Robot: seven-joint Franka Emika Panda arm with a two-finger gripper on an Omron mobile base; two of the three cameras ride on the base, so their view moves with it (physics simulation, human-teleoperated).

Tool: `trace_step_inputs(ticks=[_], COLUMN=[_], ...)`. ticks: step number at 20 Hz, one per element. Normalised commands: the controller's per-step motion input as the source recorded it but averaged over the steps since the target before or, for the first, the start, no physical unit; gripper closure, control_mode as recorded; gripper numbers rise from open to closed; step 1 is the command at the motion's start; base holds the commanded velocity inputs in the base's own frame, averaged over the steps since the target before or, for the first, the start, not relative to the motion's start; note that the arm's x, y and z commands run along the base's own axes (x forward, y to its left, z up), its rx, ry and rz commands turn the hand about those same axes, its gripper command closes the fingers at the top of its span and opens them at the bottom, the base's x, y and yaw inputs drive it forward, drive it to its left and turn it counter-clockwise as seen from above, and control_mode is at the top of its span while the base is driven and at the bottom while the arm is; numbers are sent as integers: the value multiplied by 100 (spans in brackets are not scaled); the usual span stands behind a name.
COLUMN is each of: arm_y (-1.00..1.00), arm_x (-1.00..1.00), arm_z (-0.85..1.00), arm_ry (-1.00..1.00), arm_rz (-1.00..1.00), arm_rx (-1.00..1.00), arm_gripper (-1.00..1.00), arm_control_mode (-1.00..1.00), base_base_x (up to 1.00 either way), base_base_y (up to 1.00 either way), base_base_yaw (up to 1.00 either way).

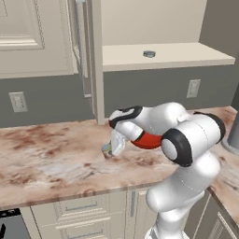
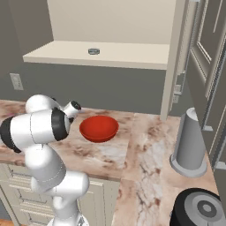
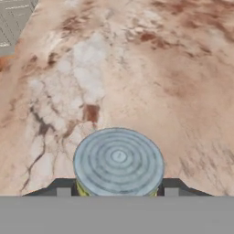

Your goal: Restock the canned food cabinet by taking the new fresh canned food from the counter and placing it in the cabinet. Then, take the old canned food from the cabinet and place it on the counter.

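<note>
On the counter (image 1: 51, 158), at about 9 o'clock from the red bowl (image 1: 148, 140), the gripper (image 1: 108, 151) is down at the stone surface with the old can (image 1: 107, 151) between its fingers. Hand view: can (image 3: 118, 162) seen from above, ringed grey-blue top, a yellowish band just showing under the rim, a dark fingertip (image 3: 62, 187) against each side at 9 and 3 o'clock. Jaws closed onto the can; whether its base touches the counter (image 3: 173, 77) or sits just above it, cannot tell.

Flat tin (image 1: 149, 54) lies on the cabinet (image 1: 186, 18) shelf board, roughly mid-shelf, door swung open. Right base view: same tin (image 2: 93, 51) on the shelf at 12 o'clock from the bowl (image 2: 99, 128), well apart from it. Bowl stands on the counter (image 2: 145, 150) just beside the arm's forearm. A grey upright cylinder (image 2: 190, 143) stands on the counter at 3 o'clock from the bowl
</note>
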Motion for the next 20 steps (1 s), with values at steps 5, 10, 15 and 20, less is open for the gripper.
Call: trace_step_inputs(ticks=[5, 10, 15, 20], arm_y=[0, 0, 0, -10], arm_x=[-4, -13, -55, -100], arm_z=[-15, 72, 100, 100], arm_ry=[-9, 0, 0, -4], arm_rz=[0, -7, -7, -8], arm_rx=[0, 7, 8, 6], arm_gripper=[-100, -100, -100, -100], arm_control_mode=[-100, -100, -100, -100], base_base_x=[0, 0, 0, 0], base_base_y=[0, 0, 0, 0], base_base_yaw=[0, 0, 0, 0])
